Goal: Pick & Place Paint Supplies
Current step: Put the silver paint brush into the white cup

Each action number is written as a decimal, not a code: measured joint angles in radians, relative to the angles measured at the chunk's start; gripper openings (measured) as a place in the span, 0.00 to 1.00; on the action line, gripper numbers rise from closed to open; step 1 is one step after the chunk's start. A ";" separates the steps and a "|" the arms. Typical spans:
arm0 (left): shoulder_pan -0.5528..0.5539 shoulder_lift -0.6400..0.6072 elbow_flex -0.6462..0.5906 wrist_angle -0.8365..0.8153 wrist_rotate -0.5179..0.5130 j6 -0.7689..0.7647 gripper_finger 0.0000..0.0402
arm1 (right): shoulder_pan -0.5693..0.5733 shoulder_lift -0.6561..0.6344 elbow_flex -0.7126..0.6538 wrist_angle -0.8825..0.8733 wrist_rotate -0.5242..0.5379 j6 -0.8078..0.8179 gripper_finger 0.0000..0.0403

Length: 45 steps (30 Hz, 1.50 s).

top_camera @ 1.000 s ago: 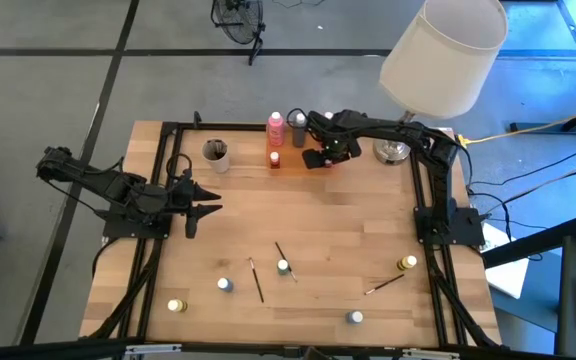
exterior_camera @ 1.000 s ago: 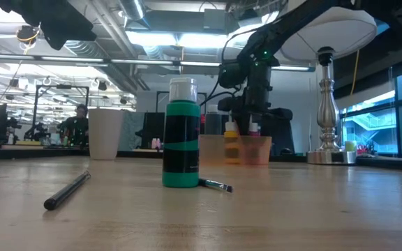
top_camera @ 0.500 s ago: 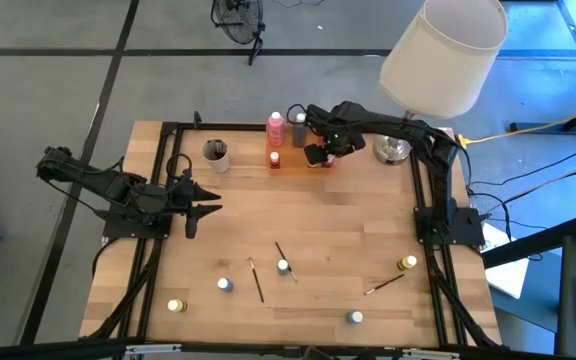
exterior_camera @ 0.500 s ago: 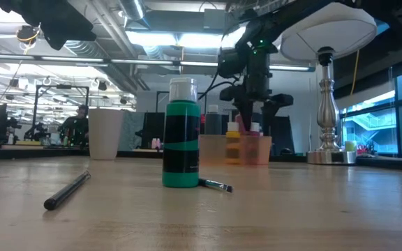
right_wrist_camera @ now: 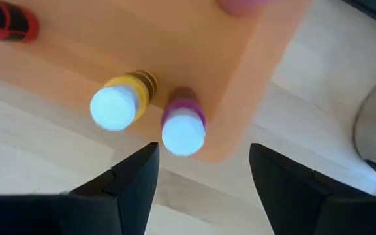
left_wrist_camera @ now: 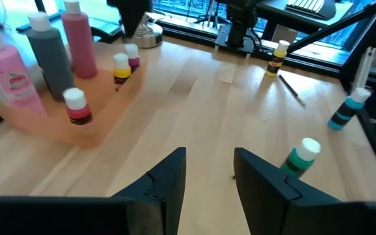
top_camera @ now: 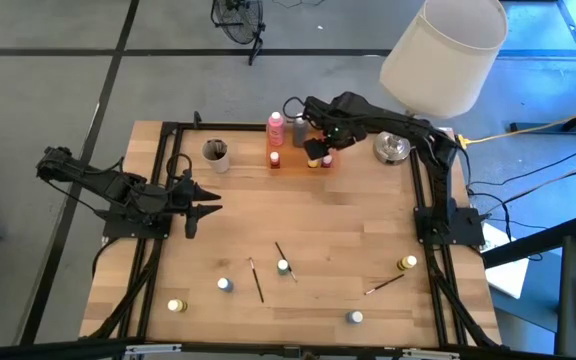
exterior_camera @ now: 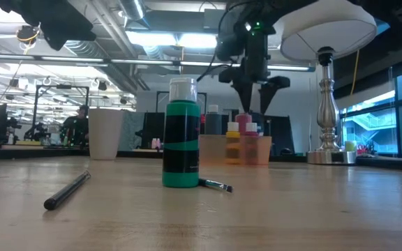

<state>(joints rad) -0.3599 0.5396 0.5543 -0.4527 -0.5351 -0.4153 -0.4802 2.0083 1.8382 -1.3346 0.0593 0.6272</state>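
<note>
The flat orange tray (top_camera: 293, 160) sits at the table's far edge. On it stand a pink bottle (top_camera: 275, 127), a grey bottle (top_camera: 298, 132), a red pot (top_camera: 274, 158), a yellow pot (right_wrist_camera: 119, 104) and a magenta pot (right_wrist_camera: 183, 127). My right gripper (right_wrist_camera: 201, 176) hangs open above the yellow and magenta pots, pointing down, with nothing between its fingers. My left gripper (left_wrist_camera: 207, 176) waits open at the table's left side, empty. Loose on the near half of the table are a green pot (exterior_camera: 181, 136), several other small pots (top_camera: 225, 285) and thin dark brushes (top_camera: 256, 280).
A beige cup (top_camera: 215, 152) stands left of the tray. A lamp with a white shade (top_camera: 438, 55) and a metal base (top_camera: 392, 150) stands right of it. Black frame rails (top_camera: 430, 215) run along both table sides. Bare wood lies between the tray and the loose pots.
My right gripper has risen straight up from the tray, clear of the yellow and magenta pots, which stay standing on the tray.
</note>
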 joint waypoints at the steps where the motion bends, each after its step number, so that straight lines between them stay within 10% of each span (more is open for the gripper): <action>1: 0.000 0.000 0.000 0.000 0.008 -0.013 0.31 | 0.005 0.000 0.014 -0.017 0.000 0.000 0.60; 22: -0.001 0.007 0.000 0.302 0.504 -0.401 0.31 | 0.332 -0.001 0.227 -0.177 -0.206 -0.006 0.60; 45: -0.058 0.112 0.078 0.386 0.463 -0.208 0.31 | 0.856 -0.001 0.227 0.042 -0.196 0.279 0.60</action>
<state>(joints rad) -0.4183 0.6519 0.6326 -0.0668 -0.0722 -0.6232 0.3758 2.0071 2.0651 -1.2930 -0.1367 0.9061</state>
